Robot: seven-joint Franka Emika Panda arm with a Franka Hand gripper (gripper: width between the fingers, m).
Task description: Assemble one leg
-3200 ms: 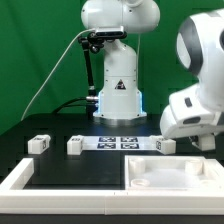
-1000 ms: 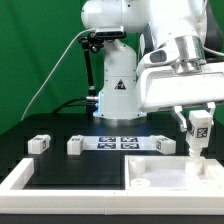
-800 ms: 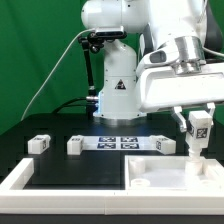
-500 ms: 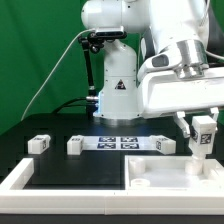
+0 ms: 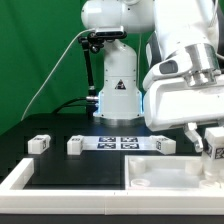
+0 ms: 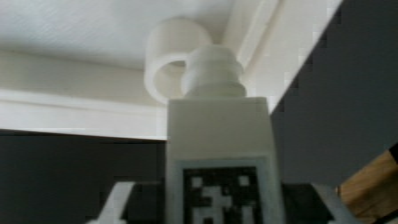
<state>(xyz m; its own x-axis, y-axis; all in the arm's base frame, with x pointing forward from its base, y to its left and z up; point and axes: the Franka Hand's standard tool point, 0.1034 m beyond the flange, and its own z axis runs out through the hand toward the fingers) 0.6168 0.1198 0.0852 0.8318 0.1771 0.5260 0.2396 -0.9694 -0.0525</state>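
My gripper (image 5: 211, 143) is shut on a white leg (image 5: 216, 139) and holds it upright, low over the near right corner of the large white panel (image 5: 160, 176). In the wrist view the leg (image 6: 217, 120) stands between the fingers (image 6: 125, 205) with its black-and-white marker facing the camera. Its tip points at a raised round socket (image 6: 173, 58) in the panel's corner (image 6: 71, 85); I cannot tell whether they touch. Three more legs lie on the table: one (image 5: 38, 144), a second (image 5: 75, 146) and a third (image 5: 163, 144).
The marker board (image 5: 118, 143) lies between the loose legs in front of the robot base (image 5: 118, 95). A white L-shaped rail (image 5: 20, 177) lies at the exterior view's lower left. The arm's body (image 5: 185, 70) fills the upper right.
The gripper has carried the leg up and towards the exterior view's right, closer to the panel's corner. The loose legs and the panel have not moved.
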